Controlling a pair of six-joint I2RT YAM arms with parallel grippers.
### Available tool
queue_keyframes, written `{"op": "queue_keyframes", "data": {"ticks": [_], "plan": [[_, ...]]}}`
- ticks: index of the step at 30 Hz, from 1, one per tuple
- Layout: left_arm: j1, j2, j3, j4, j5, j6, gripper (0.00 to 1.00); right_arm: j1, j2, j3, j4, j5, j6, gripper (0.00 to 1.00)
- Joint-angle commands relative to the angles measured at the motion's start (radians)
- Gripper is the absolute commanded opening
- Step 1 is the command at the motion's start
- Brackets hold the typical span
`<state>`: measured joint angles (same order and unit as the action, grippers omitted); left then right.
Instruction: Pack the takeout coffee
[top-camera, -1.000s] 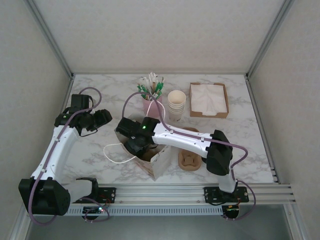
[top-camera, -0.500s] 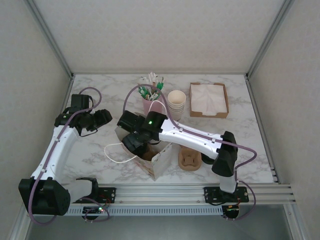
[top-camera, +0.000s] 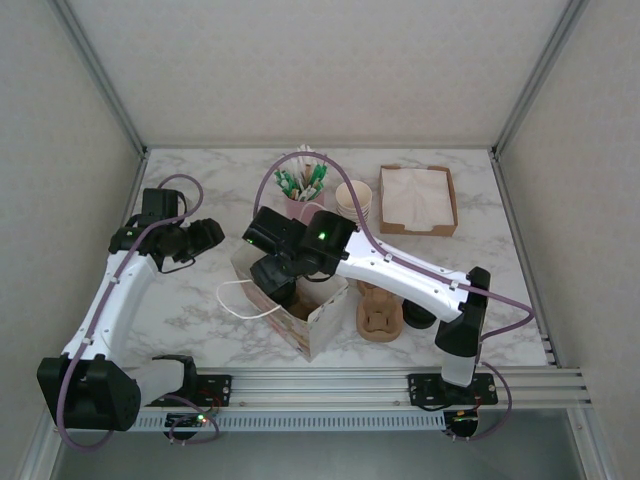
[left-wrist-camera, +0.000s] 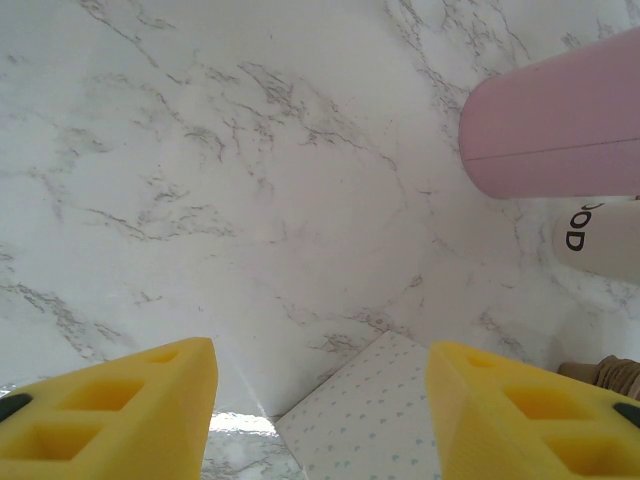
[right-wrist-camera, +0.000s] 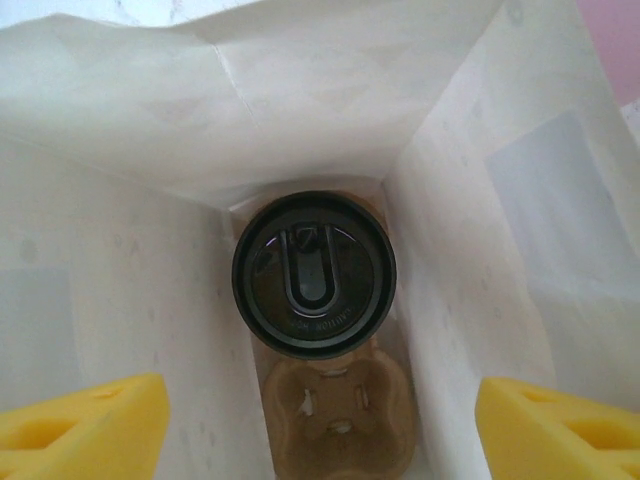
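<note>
**Task object.** The takeout coffee (right-wrist-camera: 314, 273) stands upright at the bottom of the white paper bag (right-wrist-camera: 120, 250). The right wrist view looks straight down on its round black lid. The cup sits in one socket of a cardboard carrier (right-wrist-camera: 340, 420). The socket next to it, nearer the camera, holds nothing. The bag walls rise on all sides of the cup.

**Right gripper.** The right gripper (right-wrist-camera: 320, 428) hangs above the mouth of the bag, directly over the carrier. Its yellow fingers (right-wrist-camera: 85, 425) stand wide apart at the lower corners of the wrist view. Nothing is between them, and they touch neither the lid nor the bag walls. In the top external view the right arm reaches across the table (top-camera: 220, 180) from its base to the bag.

**Left gripper.** The left gripper (top-camera: 203, 238) sits to the left of the bag, apart from it. In the left wrist view its fingers (left-wrist-camera: 110, 410) are spread, with only marble and a corner of the bag between them.

**Surroundings.**
- A pink cup (top-camera: 303, 205) holding stirrers stands behind the bag.
- A stack of cream cups (top-camera: 353, 203) stands just to the right of the pink cup.
- A napkin tray (top-camera: 418, 198) lies further right.
- A second carrier (top-camera: 380, 315) lies on the table just to the right of the bag.
</note>
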<state>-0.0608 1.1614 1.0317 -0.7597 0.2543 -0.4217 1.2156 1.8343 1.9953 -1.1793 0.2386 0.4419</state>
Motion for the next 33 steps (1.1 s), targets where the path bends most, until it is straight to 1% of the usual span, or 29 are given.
{"op": "queue_keyframes", "data": {"ticks": [1,15,26,31,33], "plan": [[0.010,-0.001,-0.010,0.004,0.018,0.012,0.57,0.005,-0.047,0.028,-0.037,0.004,0.007,0.77],[0.010,0.002,-0.011,0.006,0.024,0.011,0.57,0.015,-0.095,0.036,-0.078,0.007,0.002,0.59],[0.010,-0.002,-0.011,0.006,0.027,0.013,0.57,0.027,-0.168,0.039,-0.093,0.026,-0.019,0.51],[0.009,-0.009,-0.011,0.009,0.032,0.015,0.57,0.028,-0.220,0.027,-0.087,0.069,-0.030,0.50],[0.010,-0.012,-0.012,0.010,0.033,0.017,0.57,0.028,-0.245,0.019,-0.080,0.110,-0.036,0.50]]}}
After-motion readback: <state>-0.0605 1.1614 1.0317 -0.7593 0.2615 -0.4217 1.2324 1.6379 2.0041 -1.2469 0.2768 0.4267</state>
